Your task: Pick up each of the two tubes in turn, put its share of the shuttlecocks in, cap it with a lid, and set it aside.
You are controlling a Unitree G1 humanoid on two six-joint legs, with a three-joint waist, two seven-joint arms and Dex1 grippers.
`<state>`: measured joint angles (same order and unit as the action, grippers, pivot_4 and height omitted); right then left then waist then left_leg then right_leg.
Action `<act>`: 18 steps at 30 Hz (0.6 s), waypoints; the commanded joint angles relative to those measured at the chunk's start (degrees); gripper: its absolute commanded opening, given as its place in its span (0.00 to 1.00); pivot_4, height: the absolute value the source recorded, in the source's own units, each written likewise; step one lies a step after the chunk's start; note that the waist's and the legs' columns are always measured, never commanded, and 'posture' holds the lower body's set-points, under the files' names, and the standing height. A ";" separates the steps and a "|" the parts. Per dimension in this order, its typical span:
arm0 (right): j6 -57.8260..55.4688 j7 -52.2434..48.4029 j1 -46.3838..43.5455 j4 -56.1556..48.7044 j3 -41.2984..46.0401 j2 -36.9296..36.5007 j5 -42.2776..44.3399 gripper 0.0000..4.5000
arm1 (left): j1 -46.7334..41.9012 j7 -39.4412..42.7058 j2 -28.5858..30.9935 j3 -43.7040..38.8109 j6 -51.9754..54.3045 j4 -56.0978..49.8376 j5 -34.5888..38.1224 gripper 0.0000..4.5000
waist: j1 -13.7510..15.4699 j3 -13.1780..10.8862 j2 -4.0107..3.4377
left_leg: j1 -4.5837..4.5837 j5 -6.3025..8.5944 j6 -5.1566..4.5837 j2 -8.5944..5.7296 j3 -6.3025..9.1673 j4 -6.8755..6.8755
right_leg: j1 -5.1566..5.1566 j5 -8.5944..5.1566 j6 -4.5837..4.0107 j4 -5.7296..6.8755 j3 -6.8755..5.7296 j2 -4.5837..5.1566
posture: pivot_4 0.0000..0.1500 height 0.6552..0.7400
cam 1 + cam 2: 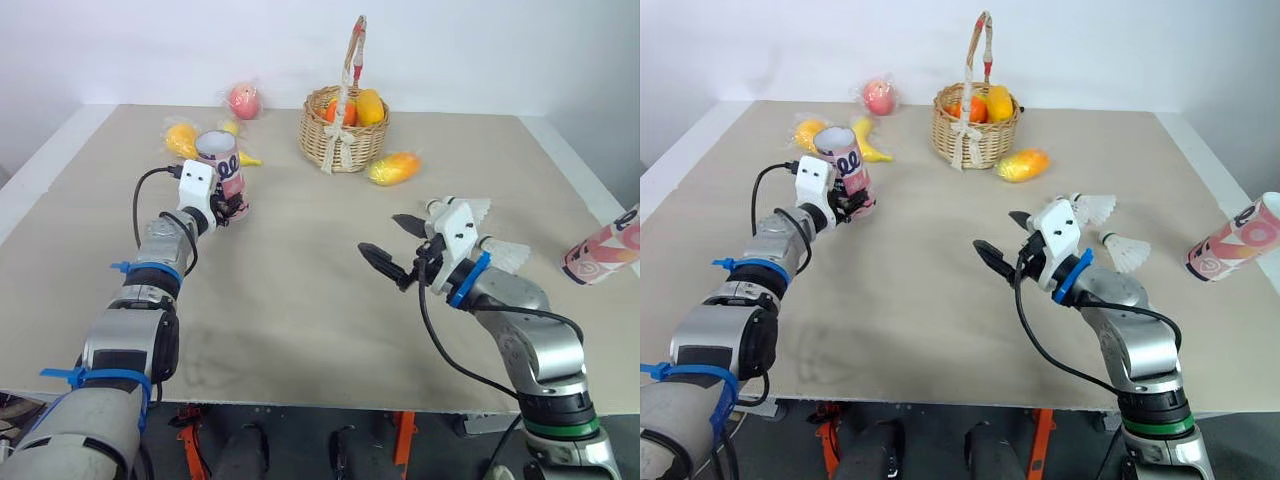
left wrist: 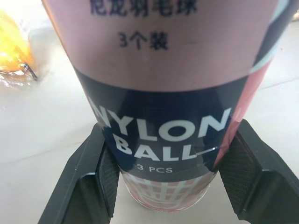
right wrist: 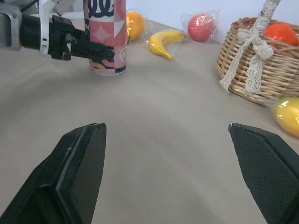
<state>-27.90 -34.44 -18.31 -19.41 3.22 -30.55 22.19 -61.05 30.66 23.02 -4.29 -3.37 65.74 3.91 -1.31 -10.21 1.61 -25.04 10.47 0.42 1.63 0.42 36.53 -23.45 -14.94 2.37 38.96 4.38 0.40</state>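
Two shuttlecocks (image 1: 507, 256) near the right gripper (image 1: 380, 233), basket (image 1: 318, 130) beyond.

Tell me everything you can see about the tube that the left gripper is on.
The tube is a cardboard-looking cylinder. It is pink with a dark navy band and patterned panels, and it is printed in white with NYLON BALL and 3 PCS. Its top is open, with no lid on it. It stands roughly upright, with its base on the table, toward the far left side. The left gripper is closed on its lower part, with one black finger against each side.
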 commanded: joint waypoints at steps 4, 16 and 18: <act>-2.07 -5.74 6.69 -8.67 9.24 -5.50 8.77 1.00 | 3.57 20.47 6.01 7.79 4.04 -20.17 -2.18 0.60 | 0.04 0.00 0.00 | -0.01 0.01 0.01 -0.01 0.04 -0.01 | 0.02 -0.01 -0.01 -0.01 -0.04 0.04 | 1.00 1.00; -3.42 -5.34 19.97 -11.21 20.71 -12.49 8.64 1.00 | 12.34 50.28 17.84 19.16 5.02 -47.38 -1.30 0.60 | -0.08 0.01 -0.02 | 0.16 -0.06 -0.06 0.12 0.03 0.02 | 0.10 -0.06 0.01 0.04 -0.04 -0.08 | 1.00 1.00; -3.85 -4.24 21.71 -10.93 22.08 -12.52 8.11 1.00 | 13.56 51.05 17.65 19.27 5.63 -49.39 -0.75 0.60 | -0.05 0.01 -0.02 | 0.15 -0.06 -0.07 0.12 0.03 0.03 | 0.11 -0.07 0.02 0.05 -0.03 -0.07 | 1.00 1.00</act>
<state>-32.02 -39.71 3.02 -28.22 22.11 -42.18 30.69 -47.49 80.37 39.84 15.28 2.34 19.44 1.81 -1.36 -10.21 1.59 -24.90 10.41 0.34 1.75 0.45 36.58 -23.34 -15.02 2.39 39.01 4.36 0.34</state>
